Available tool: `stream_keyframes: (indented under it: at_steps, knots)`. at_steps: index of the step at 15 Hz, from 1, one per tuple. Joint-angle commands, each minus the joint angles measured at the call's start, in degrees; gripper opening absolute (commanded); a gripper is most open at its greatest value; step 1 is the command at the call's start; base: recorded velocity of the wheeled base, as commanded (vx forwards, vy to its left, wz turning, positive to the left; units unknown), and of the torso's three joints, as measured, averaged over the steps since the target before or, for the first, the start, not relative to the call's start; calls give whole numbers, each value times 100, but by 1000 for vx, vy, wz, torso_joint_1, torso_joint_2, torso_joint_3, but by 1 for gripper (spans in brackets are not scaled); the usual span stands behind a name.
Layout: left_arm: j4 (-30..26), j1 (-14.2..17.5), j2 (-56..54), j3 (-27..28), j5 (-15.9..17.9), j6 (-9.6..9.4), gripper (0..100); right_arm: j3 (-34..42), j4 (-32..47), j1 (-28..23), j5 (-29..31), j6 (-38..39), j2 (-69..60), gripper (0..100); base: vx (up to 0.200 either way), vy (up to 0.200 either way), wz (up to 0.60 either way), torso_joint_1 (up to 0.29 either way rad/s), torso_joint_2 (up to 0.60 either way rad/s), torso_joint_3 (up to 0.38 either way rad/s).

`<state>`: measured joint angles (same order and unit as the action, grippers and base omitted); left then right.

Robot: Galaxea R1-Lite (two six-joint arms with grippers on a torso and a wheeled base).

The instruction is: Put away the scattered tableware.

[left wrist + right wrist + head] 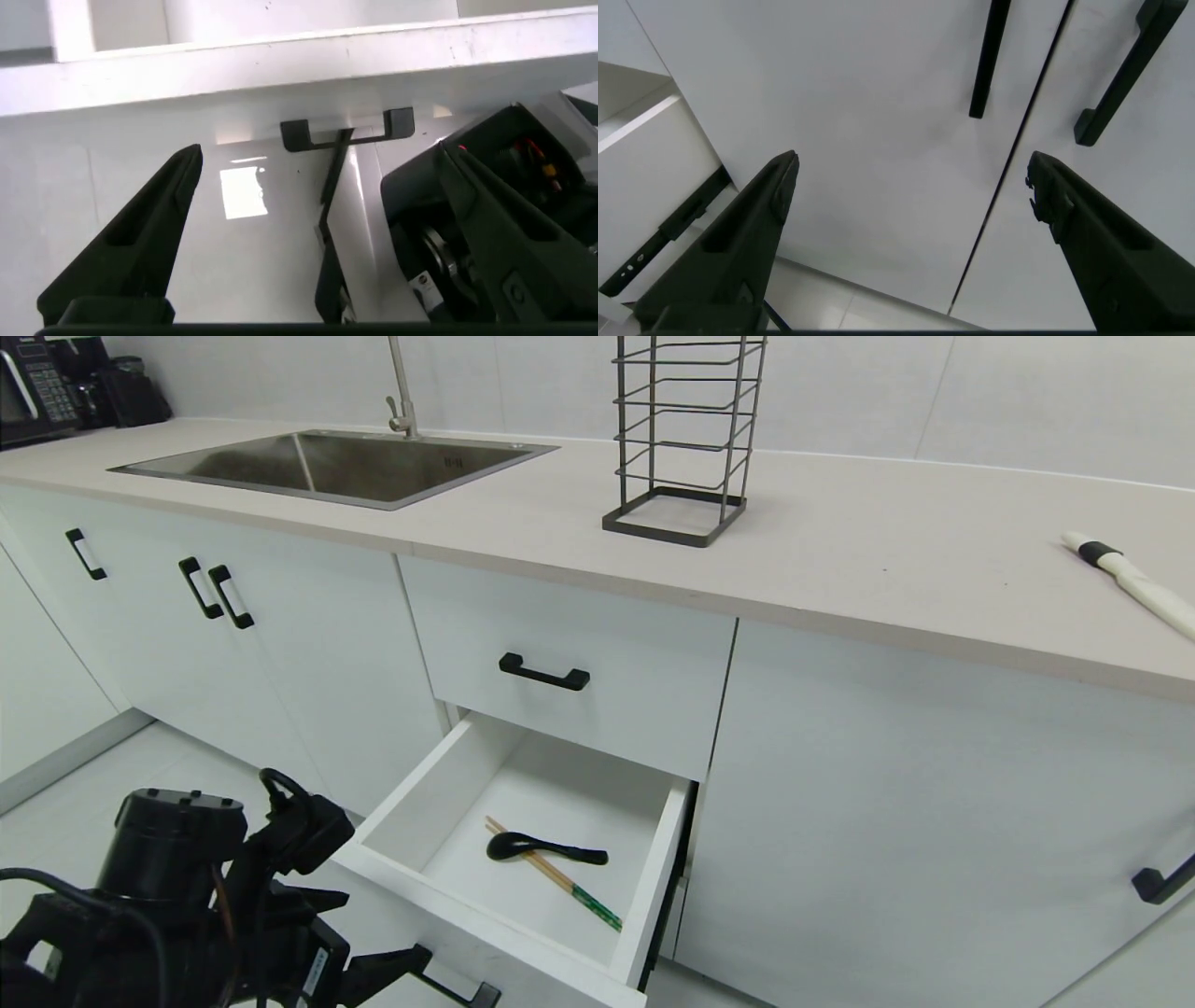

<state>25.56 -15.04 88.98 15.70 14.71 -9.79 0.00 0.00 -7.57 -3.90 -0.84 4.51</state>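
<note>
The lower drawer (653, 887) is pulled open. Inside lie a black spoon (541, 847) and a pair of wooden chopsticks (560, 879) with green ends, crossing under the spoon. A white utensil with a black band (1134, 583) lies on the countertop at the far right. My left gripper (411, 963) is low, in front of the drawer's front panel. In the left wrist view that gripper (320, 159) is open and empty, apart from the drawer's black handle (346, 131). My right gripper (913, 163) is open and empty, facing white cabinet doors.
A dark wire rack (681, 439) stands on the countertop (840, 551), with a steel sink (336, 465) and tap to its left. A shut drawer with a black handle (543, 674) is above the open one. Black door handles (988, 56) are on the cabinet fronts.
</note>
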Motion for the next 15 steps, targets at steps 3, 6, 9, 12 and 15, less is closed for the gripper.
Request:
stream_keyframes:
  at_steps: [3, 6, 9, 12, 15]
  knots:
    - [502, -43, 691, 3, 5, 38, 100, 0, 0, 1, -5, -4, 15, 100, 0, 0, 0, 0, 0, 0]
    - [924, -218, 937, 21, -12, 38, 100, 0, 0, 1, 3, -4, 15, 100, 0, 0, 0, 0, 0, 0]
    - [1205, -306, 1086, 29, -12, 38, 100, 0, 0, 1, 3, -4, 15, 100, 0, 0, 0, 0, 0, 0]
    - [1654, -306, 1289, 29, -21, 38, 100, 0, 0, 1, 3, -4, 15, 100, 0, 0, 0, 0, 0, 0]
    - [2480, -306, 1719, -14, -188, 47, 100, 0, 0, 1, -5, -4, 15, 100, 0, 0, 0, 0, 0, 0]
